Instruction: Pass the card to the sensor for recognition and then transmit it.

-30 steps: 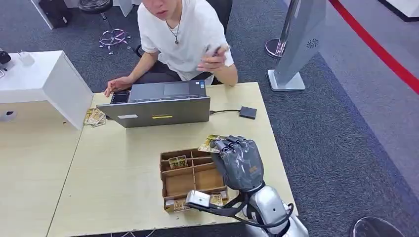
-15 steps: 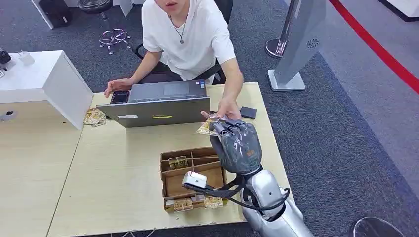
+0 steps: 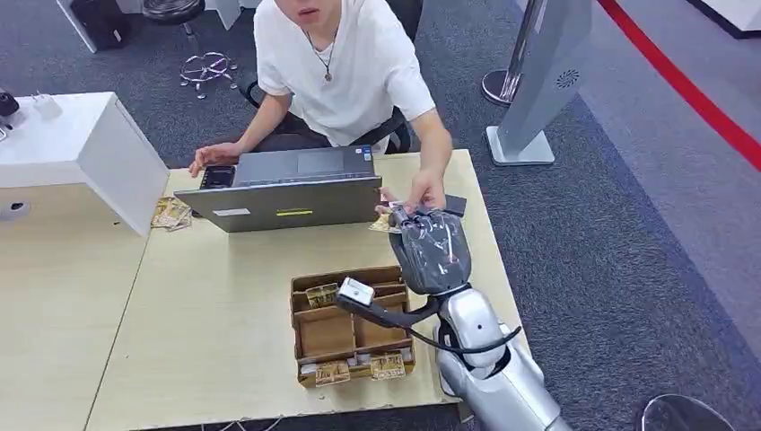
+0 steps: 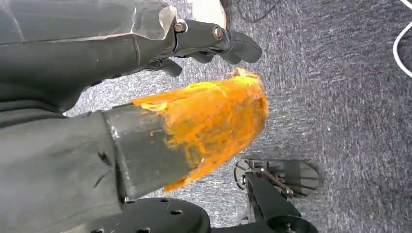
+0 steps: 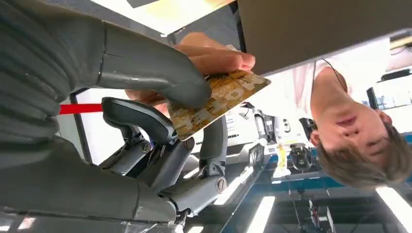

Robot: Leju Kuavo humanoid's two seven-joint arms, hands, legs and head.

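Note:
My right hand (image 3: 429, 247) is stretched out over the far right of the table, just past the laptop's corner. It pinches a gold patterned card (image 3: 384, 222), and the right wrist view shows my thumb (image 5: 160, 77) pressing on the card (image 5: 218, 99). A person's hand (image 3: 425, 193) reaches down from across the table, and its fingers (image 5: 214, 56) also hold the card. The small black sensor box (image 3: 455, 205) lies just beyond, partly behind that hand. My left hand (image 4: 145, 97) hangs over grey carpet, holding nothing, fingers loosely apart.
An open grey laptop (image 3: 287, 193) stands between me and the seated person. A cardboard divider box (image 3: 345, 328) with several cards sits near the table's front edge. More cards (image 3: 170, 213) lie beside a white cabinet (image 3: 81, 148) at left.
My right hand has moved forward from the cardboard box toward the person, carrying the card. The person's hand came down and took hold of the card.

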